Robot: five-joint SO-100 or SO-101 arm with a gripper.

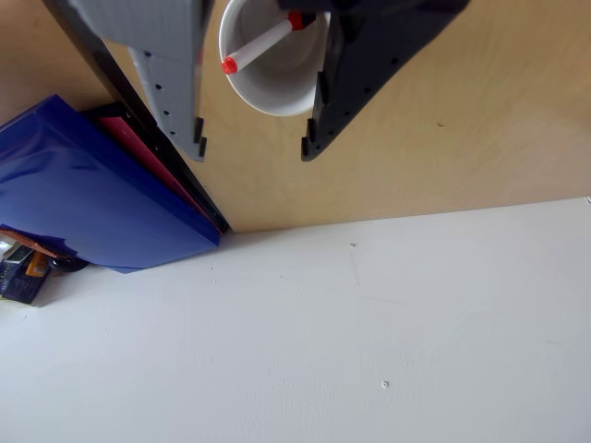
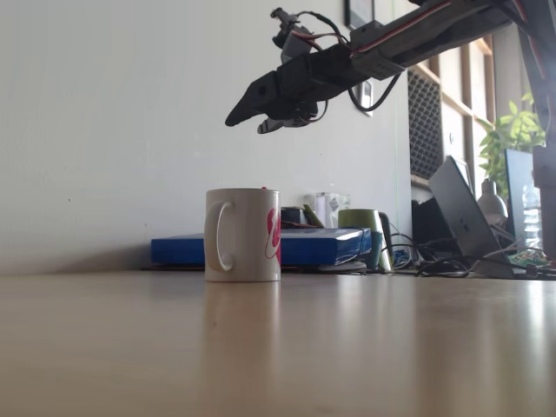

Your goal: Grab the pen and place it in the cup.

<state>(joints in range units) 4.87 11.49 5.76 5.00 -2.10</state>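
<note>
The other view looks down into the white cup (image 1: 277, 92), which stands on the wooden table. The pen (image 1: 261, 44) leans inside it, a red end resting against the cup's left rim. My gripper (image 1: 254, 149) is open, with a grey finger (image 1: 175, 83) on the left and a black finger (image 1: 369, 65) on the right, and nothing sits between them. In the fixed view the cup (image 2: 243, 234) shows its handle and pink-red logo. A small red tip of the pen (image 2: 263, 188) peeks over its rim. My gripper (image 2: 246, 124) hangs well above the cup, clear of it.
A blue folder (image 1: 92, 203) (image 2: 304, 246) lies behind the cup by the white wall (image 1: 369, 323). In the fixed view a green mug (image 2: 360, 234), a laptop (image 2: 465, 217), cables and a plant stand at the right. The wooden table (image 2: 261, 347) stretches to the front.
</note>
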